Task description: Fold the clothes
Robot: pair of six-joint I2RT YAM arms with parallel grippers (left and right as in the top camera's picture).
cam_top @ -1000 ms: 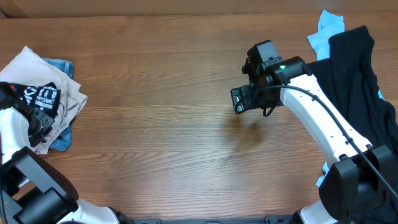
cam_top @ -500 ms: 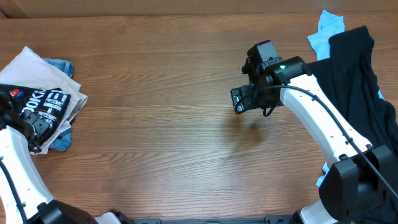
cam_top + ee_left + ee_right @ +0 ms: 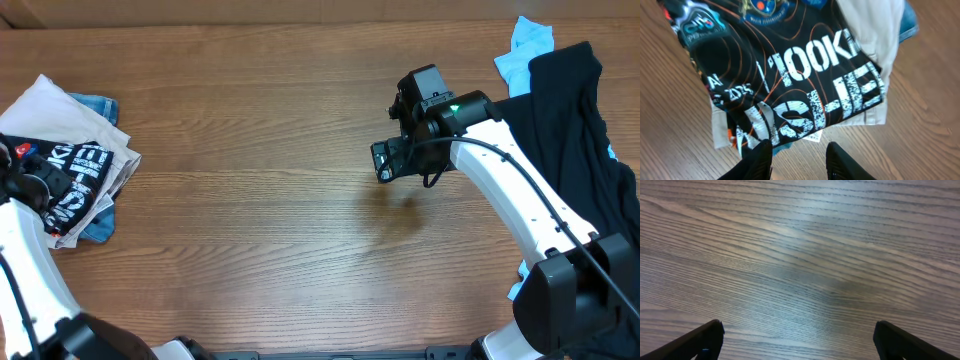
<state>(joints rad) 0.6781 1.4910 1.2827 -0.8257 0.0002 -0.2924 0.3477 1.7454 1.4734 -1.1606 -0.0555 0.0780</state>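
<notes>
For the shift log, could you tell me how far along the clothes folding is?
Done: the black jersey shirt with white lettering lies folded on the beige cloth stack. In hand: nothing; the left claw hovers open above it, the right claw open over the wooden table. Left: the crumpled black garment and light blue garment.

— Left arm [image 3: 22, 262] comes up along the near-left edge, left claw [image 3: 799, 161] pointing down, fingers [image 3: 759, 159] parted a little, nothing between them!
— And the right arm [image 3: 505, 195] slants in from the near-right corner toward the middle, right claw [image 3: 797, 335] facing down, spread wide and empty
</notes>
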